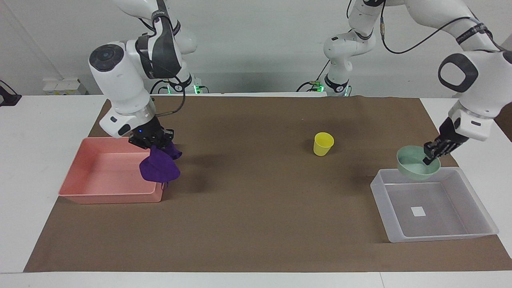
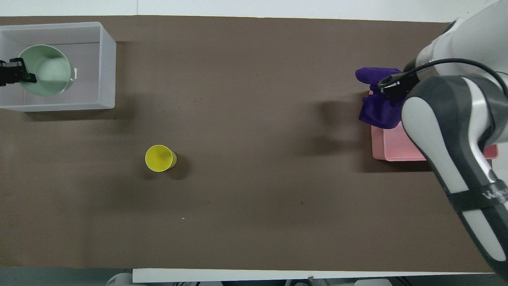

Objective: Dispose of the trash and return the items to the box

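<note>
My right gripper (image 1: 154, 145) is shut on the purple cloth (image 1: 159, 168), which hangs in the air over the pink tray's (image 1: 100, 174) end wall nearest the table's middle. In the overhead view the cloth (image 2: 379, 109) hangs from the gripper (image 2: 391, 89) at the pink tray's (image 2: 397, 149) edge. My left gripper (image 1: 432, 154) is shut on the rim of the mint-green bowl (image 1: 414, 167) and holds it over the clear-grey box (image 1: 436, 226). From overhead the bowl (image 2: 43, 69) covers part of the box (image 2: 107, 59). The yellow cup (image 1: 323, 144) stands upright on the brown mat.
The brown mat (image 1: 256, 208) covers most of the white table. The cup (image 2: 160, 158) stands alone between the two trays. The box's white label (image 1: 418, 211) shows on its base. My right arm hides most of the pink tray from overhead.
</note>
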You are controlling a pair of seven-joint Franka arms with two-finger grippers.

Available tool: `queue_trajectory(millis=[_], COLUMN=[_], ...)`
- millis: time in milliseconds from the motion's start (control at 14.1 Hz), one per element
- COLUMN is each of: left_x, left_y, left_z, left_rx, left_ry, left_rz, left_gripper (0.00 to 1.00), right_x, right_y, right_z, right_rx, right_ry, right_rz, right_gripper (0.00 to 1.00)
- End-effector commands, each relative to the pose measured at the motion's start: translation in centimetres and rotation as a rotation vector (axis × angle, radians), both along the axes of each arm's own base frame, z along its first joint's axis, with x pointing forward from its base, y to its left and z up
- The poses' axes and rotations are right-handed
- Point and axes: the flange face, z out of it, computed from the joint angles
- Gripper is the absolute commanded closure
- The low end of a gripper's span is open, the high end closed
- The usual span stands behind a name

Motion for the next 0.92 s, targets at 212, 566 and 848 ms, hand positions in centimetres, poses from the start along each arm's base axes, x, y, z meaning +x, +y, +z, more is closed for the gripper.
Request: queue_trajectory(millis=[212, 566, 848], left_x=[3.0, 2.8, -0.7], left_y=[2.9, 2.5, -1.5], left_z=[-11.8, -9.3, 1.6], left_rx=[0.088, 0.089, 0.101], left_ry=[0.034, 0.046, 0.073], left_rz=[0.004, -0.002, -0.052], left_gripper=[1.0, 0.1, 0.05], right_x=[-4.0, -5.4, -5.6], right_y=[-7.7, -10.3, -10.1], right_z=[-4.4, -11.6, -15.0], right_rx=[-0.007, -0.002, -0.004], right_ry=[0.069, 0.086, 0.07], right_rz=[0.003, -0.001, 0.001], right_gripper=[0.99, 0.96, 0.74])
